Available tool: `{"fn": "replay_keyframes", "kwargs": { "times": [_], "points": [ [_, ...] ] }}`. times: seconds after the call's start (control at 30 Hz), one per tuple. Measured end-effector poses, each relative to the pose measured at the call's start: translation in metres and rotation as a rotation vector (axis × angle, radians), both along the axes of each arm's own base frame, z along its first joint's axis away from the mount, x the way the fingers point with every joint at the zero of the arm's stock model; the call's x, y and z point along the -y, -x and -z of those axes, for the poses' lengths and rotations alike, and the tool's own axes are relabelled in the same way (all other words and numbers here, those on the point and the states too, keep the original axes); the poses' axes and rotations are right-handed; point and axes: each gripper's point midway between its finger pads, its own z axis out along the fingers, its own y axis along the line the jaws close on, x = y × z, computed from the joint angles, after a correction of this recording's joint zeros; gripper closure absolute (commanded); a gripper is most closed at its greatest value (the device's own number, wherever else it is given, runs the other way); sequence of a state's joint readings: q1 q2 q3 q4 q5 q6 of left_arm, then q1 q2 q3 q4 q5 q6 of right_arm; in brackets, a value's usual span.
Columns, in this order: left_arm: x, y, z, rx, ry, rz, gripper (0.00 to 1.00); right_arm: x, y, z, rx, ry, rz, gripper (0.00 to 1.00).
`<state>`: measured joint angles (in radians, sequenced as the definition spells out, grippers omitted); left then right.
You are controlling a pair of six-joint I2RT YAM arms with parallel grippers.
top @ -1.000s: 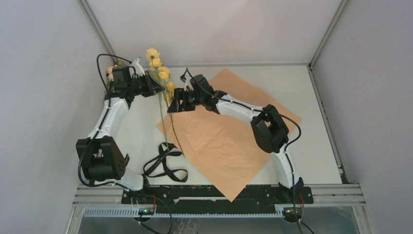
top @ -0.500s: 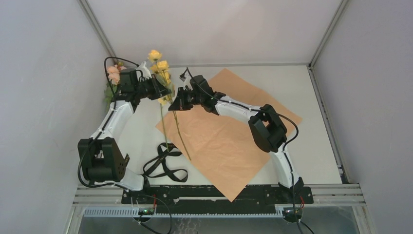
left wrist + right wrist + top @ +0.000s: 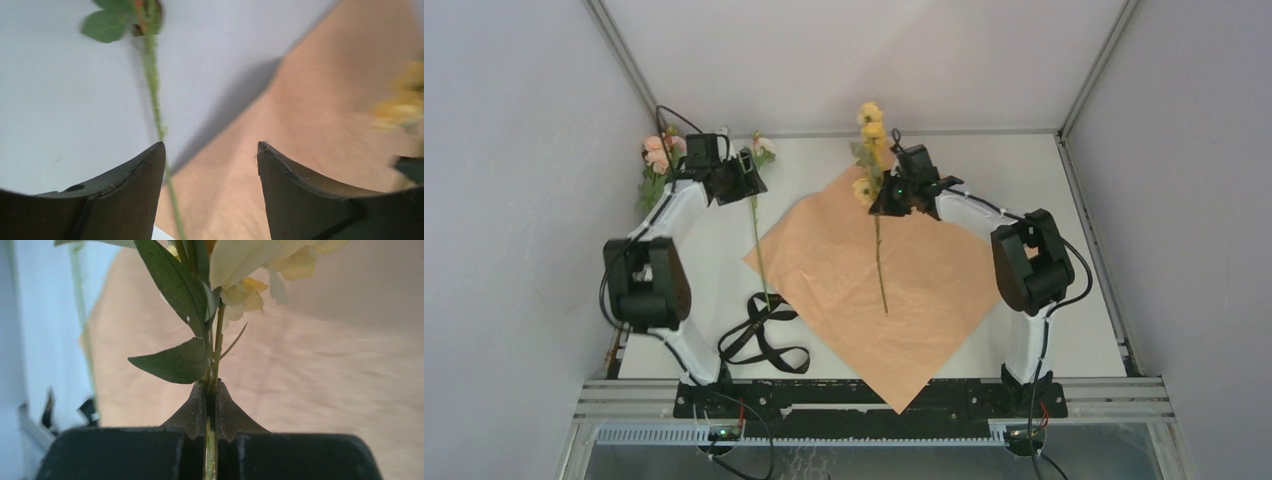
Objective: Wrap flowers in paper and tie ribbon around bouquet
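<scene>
Yellow flowers [image 3: 871, 150] pinched in right tool [image 3: 210, 396], ribbon [image 3: 764, 335] beside paper [image 3: 924, 300]

The right hand [image 3: 892, 193], open beside the left hand a second ago, has closed on the stem of the yellow flowers [image 3: 870, 125] and carried them away to the right. The blooms now stand above that hand, and the long stem hangs below it over the paper [image 3: 944, 290]. The left hand [image 3: 746, 178] has let the yellow flowers go. Its fingers have spread apart, and only a thin pink-flowered stem [image 3: 756, 235] shows between them.
</scene>
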<state>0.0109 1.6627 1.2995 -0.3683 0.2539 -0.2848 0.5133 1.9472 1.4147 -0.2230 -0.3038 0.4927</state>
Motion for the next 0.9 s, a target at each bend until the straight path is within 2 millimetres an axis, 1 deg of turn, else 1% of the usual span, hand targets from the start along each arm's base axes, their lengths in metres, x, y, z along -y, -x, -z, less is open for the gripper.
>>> {"fn": "replay_keyframes", "kwargs": {
  "times": [0.07, 0.1, 0.13, 0.17, 0.27, 0.33, 0.37, 0.43, 0.5, 0.53, 0.57, 0.63, 0.7, 0.77, 0.83, 0.9],
  "points": [
    [-0.012, -0.016, 0.028, -0.083, -0.058, -0.031, 0.30, 0.038, -0.019, 0.008, 0.006, 0.074, 0.073, 1.00],
    [-0.018, -0.025, 0.048, -0.137, -0.088, -0.042, 0.30, 0.052, -0.023, 0.013, -0.003, 0.108, 0.096, 0.99],
    [-0.020, -0.027, 0.058, -0.160, -0.099, -0.043, 0.30, 0.064, -0.025, 0.018, -0.016, 0.143, 0.115, 0.97],
    [-0.023, -0.027, 0.076, -0.213, -0.120, -0.044, 0.30, 0.073, -0.028, 0.022, -0.027, 0.175, 0.130, 0.93],
    [-0.026, -0.019, 0.109, -0.319, -0.157, -0.037, 0.30, 0.086, -0.033, 0.036, -0.052, 0.255, 0.147, 0.71],
    [-0.025, -0.013, 0.122, -0.368, -0.181, -0.028, 0.31, 0.089, -0.033, 0.045, -0.067, 0.303, 0.142, 0.62],
    [-0.023, -0.011, 0.125, -0.385, -0.190, -0.020, 0.33, 0.091, -0.031, 0.050, -0.076, 0.331, 0.135, 0.59],
    [-0.019, -0.014, 0.128, -0.399, -0.209, -0.010, 0.39, 0.094, -0.027, 0.057, -0.087, 0.389, 0.128, 0.56],
    [-0.017, -0.021, 0.128, -0.397, -0.224, -0.009, 0.53, 0.096, -0.022, 0.059, -0.093, 0.428, 0.124, 0.53],
    [-0.017, -0.024, 0.127, -0.395, -0.229, -0.010, 0.59, 0.097, -0.021, 0.059, -0.091, 0.442, 0.124, 0.52],
    [-0.016, -0.028, 0.125, -0.391, -0.236, -0.010, 0.62, 0.098, -0.020, 0.058, -0.090, 0.455, 0.123, 0.50],
    [-0.017, -0.035, 0.123, -0.385, -0.243, -0.010, 0.64, 0.100, -0.017, 0.058, -0.091, 0.472, 0.124, 0.48],
    [-0.019, -0.039, 0.123, -0.384, -0.256, -0.016, 0.64, 0.102, -0.015, 0.053, -0.084, 0.480, 0.127, 0.46],
    [-0.021, -0.040, 0.124, -0.390, -0.267, -0.025, 0.65, 0.105, -0.010, 0.044, -0.073, 0.479, 0.132, 0.44],
    [-0.024, -0.036, 0.125, -0.406, -0.277, -0.039, 0.75, 0.109, -0.004, 0.031, -0.054, 0.471, 0.137, 0.43],
    [-0.026, -0.035, 0.125, -0.413, -0.280, -0.052, 0.81, 0.111, 0.001, 0.018, -0.033, 0.462, 0.142, 0.43]
  ]
}}
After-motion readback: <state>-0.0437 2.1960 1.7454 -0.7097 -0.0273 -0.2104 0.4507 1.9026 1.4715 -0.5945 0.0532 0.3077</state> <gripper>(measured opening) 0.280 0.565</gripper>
